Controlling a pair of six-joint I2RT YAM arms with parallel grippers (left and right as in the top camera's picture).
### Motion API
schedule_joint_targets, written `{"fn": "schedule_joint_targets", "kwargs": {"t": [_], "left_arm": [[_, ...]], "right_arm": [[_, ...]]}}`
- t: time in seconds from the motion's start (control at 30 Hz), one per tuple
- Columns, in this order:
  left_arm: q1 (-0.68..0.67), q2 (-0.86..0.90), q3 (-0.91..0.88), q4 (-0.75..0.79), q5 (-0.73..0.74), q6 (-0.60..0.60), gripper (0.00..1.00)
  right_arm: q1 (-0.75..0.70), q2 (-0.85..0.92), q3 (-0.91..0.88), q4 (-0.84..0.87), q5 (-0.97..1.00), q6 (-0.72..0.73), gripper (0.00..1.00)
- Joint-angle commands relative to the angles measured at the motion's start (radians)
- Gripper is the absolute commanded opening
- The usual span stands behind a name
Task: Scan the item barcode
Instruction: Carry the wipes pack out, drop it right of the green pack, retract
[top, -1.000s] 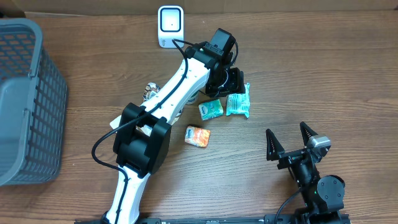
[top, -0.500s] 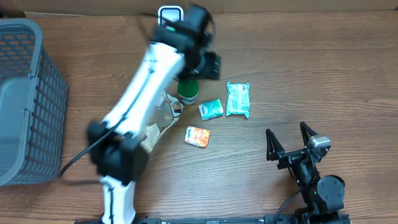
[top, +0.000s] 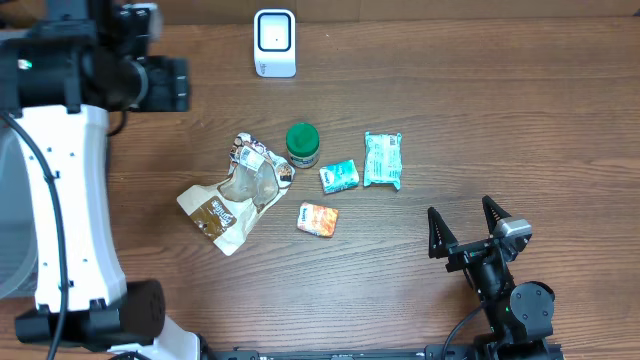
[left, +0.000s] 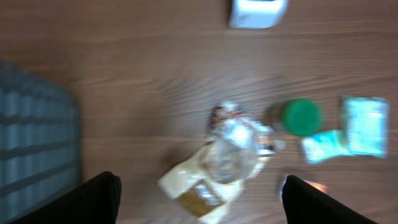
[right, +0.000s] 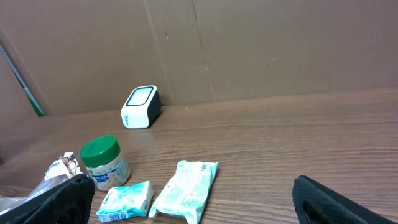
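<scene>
The white barcode scanner (top: 274, 42) stands at the table's far edge, also in the right wrist view (right: 140, 106). Below it lie a green-lidded jar (top: 303, 144), a small teal packet (top: 339, 176), a larger teal packet (top: 383, 159), an orange packet (top: 318, 219) and a crumpled snack bag (top: 235, 192). My left gripper (left: 202, 205) hangs high over the table's far left, open and holding nothing. Its arm (top: 70, 150) fills the overhead view's left side. My right gripper (top: 462, 225) rests open near the front right, apart from every item.
A grey mesh basket (left: 34, 143) sits at the left, mostly hidden under the left arm in the overhead view. A cardboard wall (right: 249, 43) backs the table behind the scanner.
The left arm has swung from beside the scanner, over the jar, far to the left, with its jaws widening. The green-lidded jar stands uncovered. The right arm has not moved.
</scene>
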Motion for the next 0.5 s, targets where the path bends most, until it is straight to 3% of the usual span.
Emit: {"fn": "schedule_joint_targets", "kwargs": {"t": [0.0,0.13,0.17,0.47], "left_arm": [[0.085,0.043,-0.016,-0.010,-0.003,0.067,0.86],[0.136,0.066,-0.016,-0.020,-0.017,0.089,0.88],[0.144,0.068,-0.016,-0.021,-0.018,0.111,1.00],[0.168,0.071,-0.016,-0.005,-0.018,0.184,0.99]], "right_arm": [[-0.001,-0.008,-0.011,0.004,-0.005,0.002,1.00],[-0.001,-0.008,-0.011,0.004,-0.005,0.002,1.00],[-0.001,-0.008,-0.011,0.004,-0.005,0.002,1.00],[-0.001,-0.008,-0.011,0.004,-0.005,0.002,1.00]]}}
